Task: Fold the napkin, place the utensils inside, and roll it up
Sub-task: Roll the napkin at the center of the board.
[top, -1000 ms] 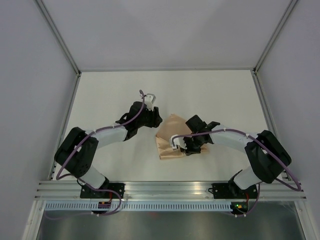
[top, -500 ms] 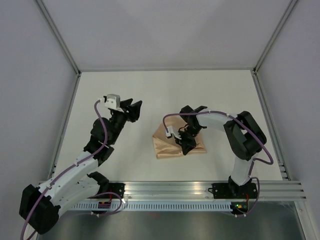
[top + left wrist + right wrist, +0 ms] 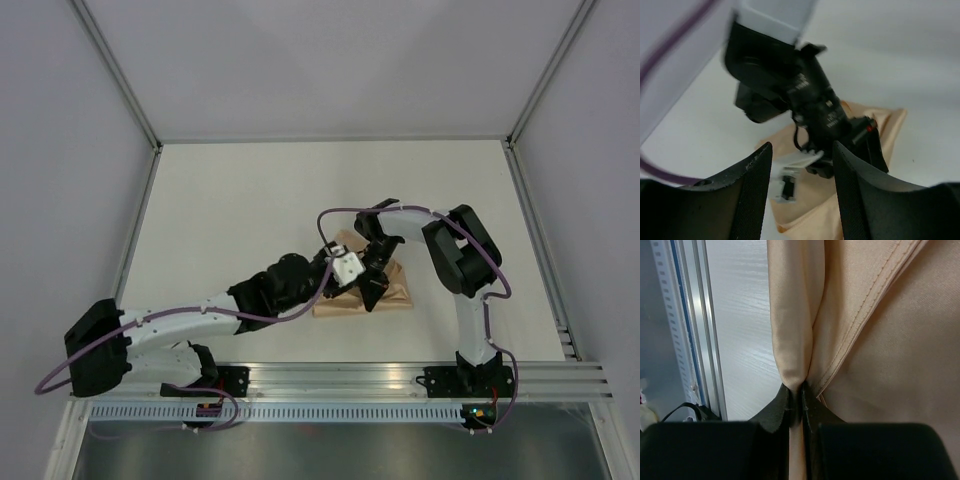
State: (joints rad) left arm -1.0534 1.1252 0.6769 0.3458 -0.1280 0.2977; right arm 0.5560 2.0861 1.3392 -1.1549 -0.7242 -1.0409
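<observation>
Table [image 3: 250, 190]: one white top. It is unchanged over the last second and carries everything else.
Left arm [image 3: 190, 320]: the largest change. A moment ago it had swung away to the left side of the table. Now it lies stretched high across the table toward the middle.
Right arm [image 3: 455, 250]: a second ago it was already at the napkin, with its elbow out to the right. Now it is folded up tight and reaches the cloth from the far side.
Napkin [image 3: 395, 292]: a crumpled, partly folded orange-tan bundle. It lies in the near middle of the table, in much the same patch as before.
Left gripper [image 3: 802, 147]: its fingers are spread with nothing between them. It has come in just beside the right gripper, above the cloth.
Right gripper [image 3: 796, 390]: its fingertips are pressed together on a raised fold of the napkin, with a stitched hem hanging beside it.
Meaning for the task: this looks like the folding stage. One edge is pinned and a second grip is probably about to be taken.
Count, arms: two.
Count, grippers: two, one spread and one pinching.
Count, napkins: one.
Count, utensils: none in any view, so filling and rolling have not begun.
</observation>
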